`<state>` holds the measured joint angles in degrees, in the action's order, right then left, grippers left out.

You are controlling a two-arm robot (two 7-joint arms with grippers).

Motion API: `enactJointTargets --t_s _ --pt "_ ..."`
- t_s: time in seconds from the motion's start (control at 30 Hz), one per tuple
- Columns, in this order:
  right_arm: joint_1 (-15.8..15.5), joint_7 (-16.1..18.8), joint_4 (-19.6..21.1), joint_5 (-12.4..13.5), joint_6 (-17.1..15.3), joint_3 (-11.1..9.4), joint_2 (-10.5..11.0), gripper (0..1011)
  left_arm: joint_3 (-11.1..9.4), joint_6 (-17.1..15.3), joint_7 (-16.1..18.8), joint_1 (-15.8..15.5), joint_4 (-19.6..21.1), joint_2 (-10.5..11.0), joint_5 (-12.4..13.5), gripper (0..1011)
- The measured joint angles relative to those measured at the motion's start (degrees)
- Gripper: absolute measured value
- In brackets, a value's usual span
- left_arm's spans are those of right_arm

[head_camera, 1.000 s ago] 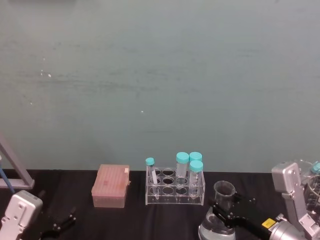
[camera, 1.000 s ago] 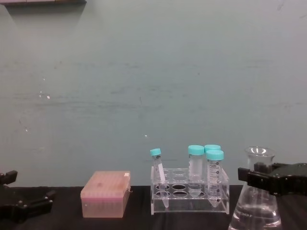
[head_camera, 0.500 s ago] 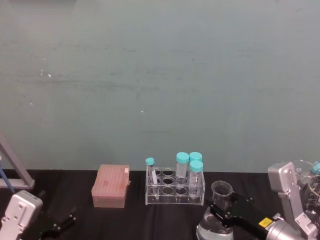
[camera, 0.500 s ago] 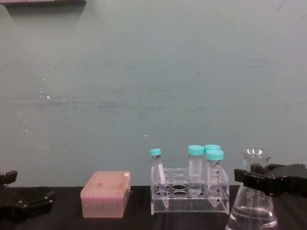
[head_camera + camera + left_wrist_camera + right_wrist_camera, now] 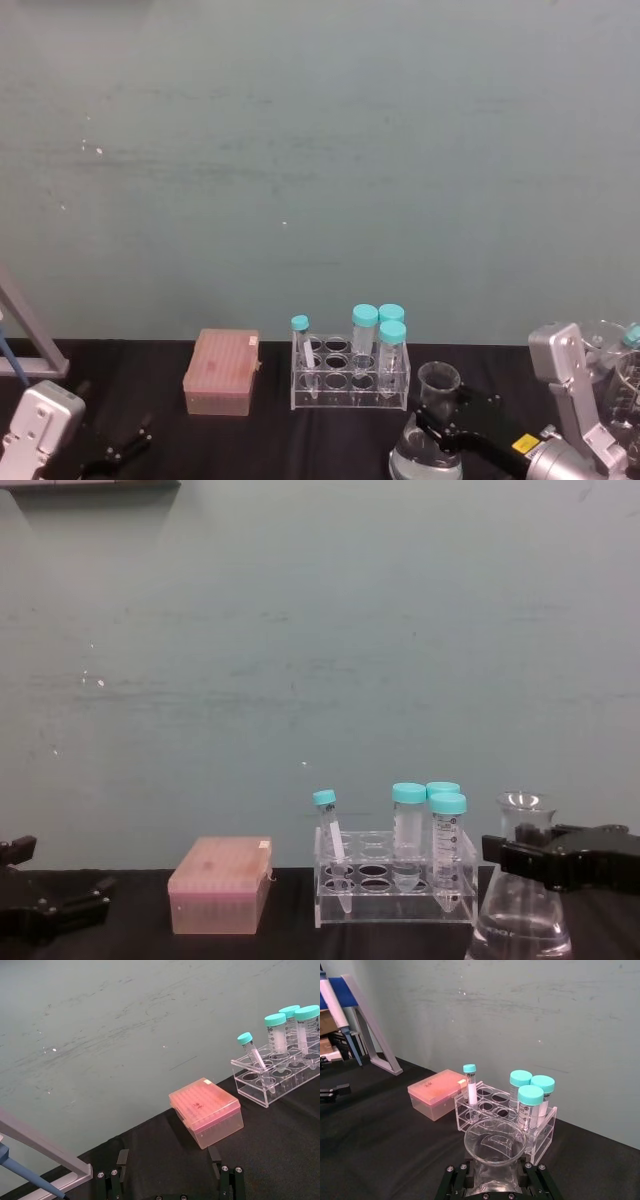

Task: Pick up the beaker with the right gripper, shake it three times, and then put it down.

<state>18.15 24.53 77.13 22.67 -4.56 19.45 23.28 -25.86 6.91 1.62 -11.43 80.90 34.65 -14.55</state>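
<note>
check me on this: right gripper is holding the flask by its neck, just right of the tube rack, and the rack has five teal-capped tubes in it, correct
Not quite: the tube rack holds four teal-capped tubes, not five, as the right wrist view shows: one thin tube and three wider ones. The rest stands: the right gripper is closed around the neck of the flask, just right of the rack.

Black table surface [image 5: 260,440], pink lidded pipette-tip box [image 5: 221,373] placed left of centre, clear tube rack [image 5: 350,380] with teal-capped tubes [image 5: 365,328] set just beside it, pipette stand [image 5: 30,345] located at far left.
</note>
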Motion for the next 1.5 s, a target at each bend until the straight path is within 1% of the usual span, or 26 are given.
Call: enactJointTargets --t_s 0.3,1.4,1.5 --pt "0.07 0.02 -0.16 -0.24 -0.15 0.26 -0.11 458 0.00 0.00 0.00 0.00 0.00 0.00 0.00 1000" --pt "-0.13 -0.23 -0.01 -0.59 -0.16 0.15 -0.07 458 0.00 0.00 0.00 0.00 0.00 0.00 0.00 1000" --pt "-0.13 -0.23 0.00 -0.56 -0.13 0.14 -0.07 482 0.00 0.00 0.00 0.00 0.00 0.00 0.00 1000"
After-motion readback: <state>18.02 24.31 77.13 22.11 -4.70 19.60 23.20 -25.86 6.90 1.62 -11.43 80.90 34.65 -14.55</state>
